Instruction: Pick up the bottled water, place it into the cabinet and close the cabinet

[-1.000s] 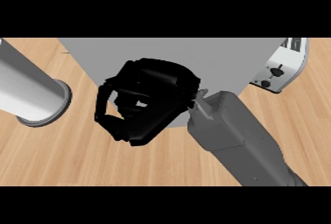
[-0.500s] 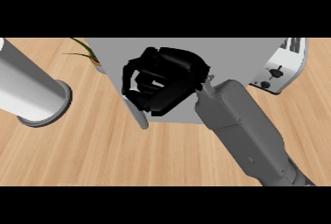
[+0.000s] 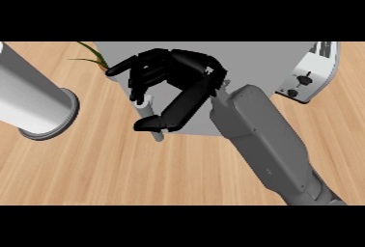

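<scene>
At the far left a pale cylinder with a round rimmed end shows against the wooden desk (image 3: 107, 169); my left arm is out of sight. Just right of it, at the far edge, a few green leaves (image 3: 91, 54) poke out beside the grey cabinet (image 3: 264, 62).

My right hand (image 3: 175, 79) hangs over the cabinet's left part. Its fingers are curled inward and the thumb reaches down toward the near left. I can make out nothing clasped in it. A small pale piece (image 3: 145, 102) shows under the fingertips, and I cannot tell what it is. Below the thumb a narrow grey strip (image 3: 156, 132) sticks out past the cabinet's near edge onto the desk; I take it for the edge of the cabinet door, not yet shut flush.

The bottled water is nowhere to be seen, either on the desk or in my hand. From above the cabinet's inside is hidden, so I judge the bottle is already in there, but I cannot confirm it.

So the step in hand looks like closing the door. To do it well I should keep contact on the door's free edge, push along its swing rather than down on it, and keep the thumb out of the gap until the strip lies flush.

At the far right a white toaster (image 3: 312, 72) stands just beside the cabinet, well clear of my work.
</scene>
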Controlling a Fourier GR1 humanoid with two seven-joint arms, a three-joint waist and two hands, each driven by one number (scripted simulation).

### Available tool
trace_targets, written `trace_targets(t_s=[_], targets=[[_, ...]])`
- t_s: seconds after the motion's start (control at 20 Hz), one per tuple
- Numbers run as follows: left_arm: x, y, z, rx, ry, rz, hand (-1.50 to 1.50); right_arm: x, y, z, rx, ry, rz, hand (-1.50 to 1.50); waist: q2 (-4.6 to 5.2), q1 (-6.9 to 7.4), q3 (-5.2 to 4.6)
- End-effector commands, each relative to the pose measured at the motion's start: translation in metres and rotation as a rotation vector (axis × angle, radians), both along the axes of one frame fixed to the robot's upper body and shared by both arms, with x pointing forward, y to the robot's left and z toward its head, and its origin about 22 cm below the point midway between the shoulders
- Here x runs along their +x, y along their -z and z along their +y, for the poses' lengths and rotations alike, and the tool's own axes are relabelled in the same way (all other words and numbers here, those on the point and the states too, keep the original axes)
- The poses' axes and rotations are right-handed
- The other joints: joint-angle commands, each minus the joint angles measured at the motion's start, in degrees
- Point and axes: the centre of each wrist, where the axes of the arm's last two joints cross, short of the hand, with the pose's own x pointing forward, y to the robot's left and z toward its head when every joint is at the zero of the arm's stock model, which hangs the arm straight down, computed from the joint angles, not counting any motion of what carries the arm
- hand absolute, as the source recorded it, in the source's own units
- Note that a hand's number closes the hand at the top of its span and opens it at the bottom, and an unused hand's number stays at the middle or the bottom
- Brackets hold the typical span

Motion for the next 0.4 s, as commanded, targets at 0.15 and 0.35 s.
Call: trace_targets(t_s=[0.15, 0.35], targets=[[0.007, 0.003, -0.003, 0.005, 0.025, -0.018, -1.50, 0.028, -0.058, -0.020, 0.089, 0.290, -0.104, -1.50, 0.76, 0.22, 0.04], [0.013, 0.004, -0.001, 0.002, 0.066, -0.012, -1.50, 0.023, -0.061, -0.012, 0.094, 0.280, -0.112, -1.50, 0.65, -0.09, 0.02]])
